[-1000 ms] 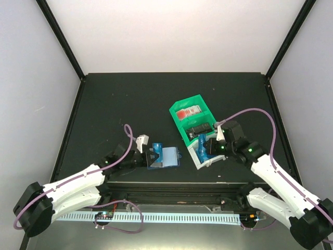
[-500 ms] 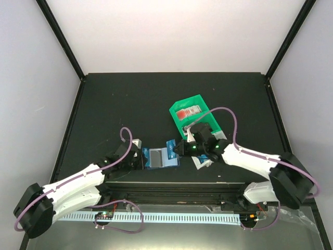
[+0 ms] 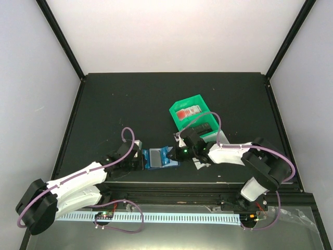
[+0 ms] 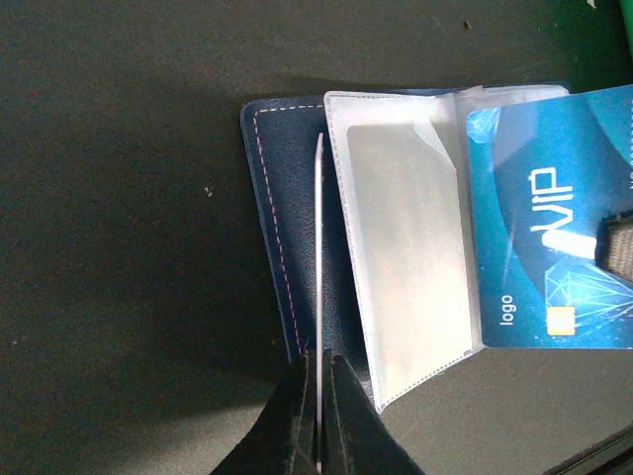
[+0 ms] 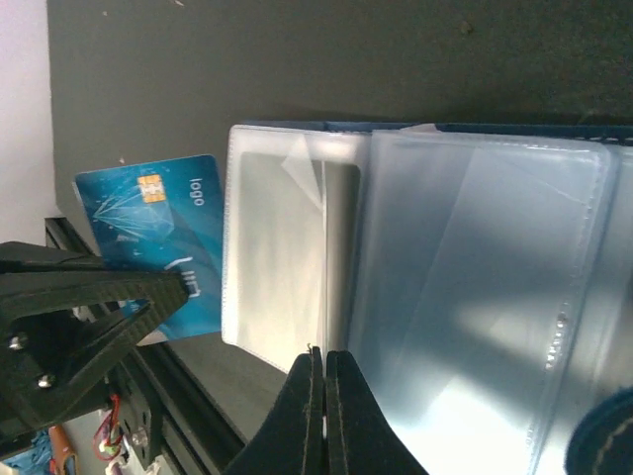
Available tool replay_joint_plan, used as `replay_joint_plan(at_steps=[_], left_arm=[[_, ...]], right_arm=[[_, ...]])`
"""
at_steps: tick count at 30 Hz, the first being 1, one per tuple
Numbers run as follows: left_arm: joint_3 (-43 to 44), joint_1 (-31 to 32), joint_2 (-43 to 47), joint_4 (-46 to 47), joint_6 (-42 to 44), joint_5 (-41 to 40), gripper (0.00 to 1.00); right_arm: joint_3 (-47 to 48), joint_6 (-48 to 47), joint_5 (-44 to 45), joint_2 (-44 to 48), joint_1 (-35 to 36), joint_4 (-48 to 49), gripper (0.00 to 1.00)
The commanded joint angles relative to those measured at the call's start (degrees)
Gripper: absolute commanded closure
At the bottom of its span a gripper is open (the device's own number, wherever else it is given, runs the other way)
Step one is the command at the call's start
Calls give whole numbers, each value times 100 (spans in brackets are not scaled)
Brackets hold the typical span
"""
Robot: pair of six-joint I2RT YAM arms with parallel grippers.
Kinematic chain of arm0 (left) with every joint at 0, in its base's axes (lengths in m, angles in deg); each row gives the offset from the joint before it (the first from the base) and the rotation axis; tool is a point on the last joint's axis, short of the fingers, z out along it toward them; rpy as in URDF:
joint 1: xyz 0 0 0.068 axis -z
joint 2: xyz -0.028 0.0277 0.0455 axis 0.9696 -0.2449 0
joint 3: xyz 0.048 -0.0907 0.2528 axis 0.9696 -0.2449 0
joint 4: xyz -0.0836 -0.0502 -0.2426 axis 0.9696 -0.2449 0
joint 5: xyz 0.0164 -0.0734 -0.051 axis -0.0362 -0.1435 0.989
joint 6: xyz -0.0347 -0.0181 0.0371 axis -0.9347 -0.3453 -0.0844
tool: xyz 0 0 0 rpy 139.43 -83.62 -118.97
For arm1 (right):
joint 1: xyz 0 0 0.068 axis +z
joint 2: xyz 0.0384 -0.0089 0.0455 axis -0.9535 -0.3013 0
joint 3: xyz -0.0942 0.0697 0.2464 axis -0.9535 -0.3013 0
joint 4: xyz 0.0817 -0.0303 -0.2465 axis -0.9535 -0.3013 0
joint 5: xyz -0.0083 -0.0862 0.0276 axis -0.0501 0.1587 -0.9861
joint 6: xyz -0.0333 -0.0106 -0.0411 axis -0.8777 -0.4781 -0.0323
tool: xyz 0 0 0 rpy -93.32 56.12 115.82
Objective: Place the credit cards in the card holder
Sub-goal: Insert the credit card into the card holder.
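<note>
Your left gripper (image 4: 318,381) is closed and pinches a blue credit card. The card stands on edge by the navy cover (image 4: 282,198), outside the clear sleeves (image 4: 410,247). Your right gripper (image 5: 319,358) is closed too, tips at the sleeves' edge; it pinches another blue credit card. That card (image 4: 554,218) is held over the card holder, on the side away from the cover. The holder lies open on the dark table (image 4: 119,247).
</note>
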Motion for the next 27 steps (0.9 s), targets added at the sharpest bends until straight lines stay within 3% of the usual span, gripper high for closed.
replay_joint_plan(at_steps=[1, 27], left_arm=[[139, -46, -26, -315, 110, -7, 98], [-28, -44, -177, -156, 88, 115, 99]], right_arm=[[61, 17, 360, -89, 45, 107, 99], [186, 828, -364, -1480, 347, 1533, 99]])
